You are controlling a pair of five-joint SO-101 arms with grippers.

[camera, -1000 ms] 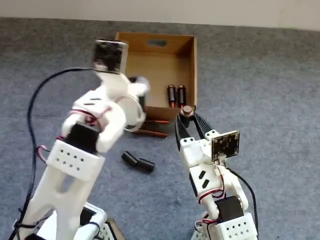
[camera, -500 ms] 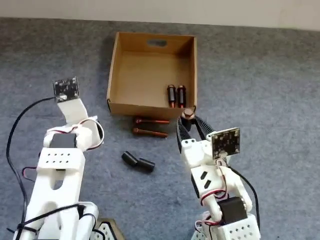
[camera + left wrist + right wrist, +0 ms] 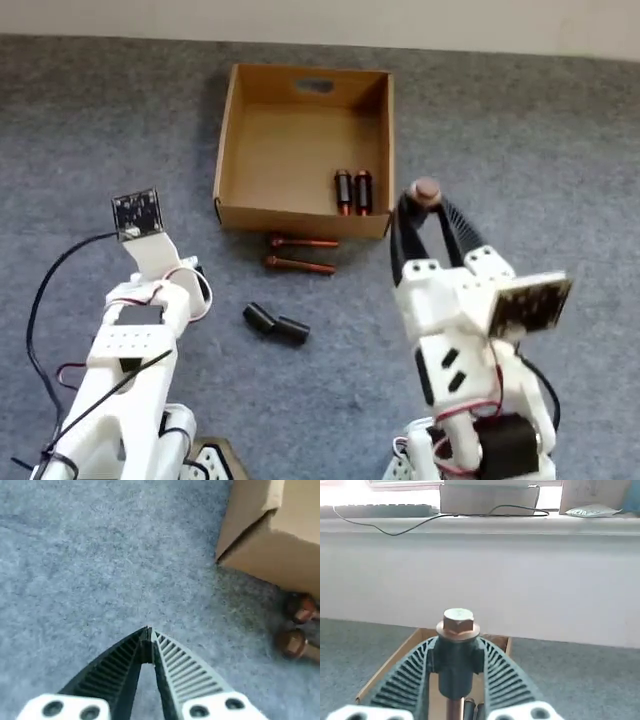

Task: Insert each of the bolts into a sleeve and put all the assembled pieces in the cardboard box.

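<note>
One black sleeve carrying a copper hex-headed bolt is clamped in right pincer; left pincer together.

Bare carpet beside two sleeves, cardboard box wall crowding loose bolts

Desk has a grey carpet top. Cardboard box sits on it at the far side. Two copper bolts lie side by side just in front of the box's near wall, parallel to it. Two black sleeves lie nearer, end to end.
</note>
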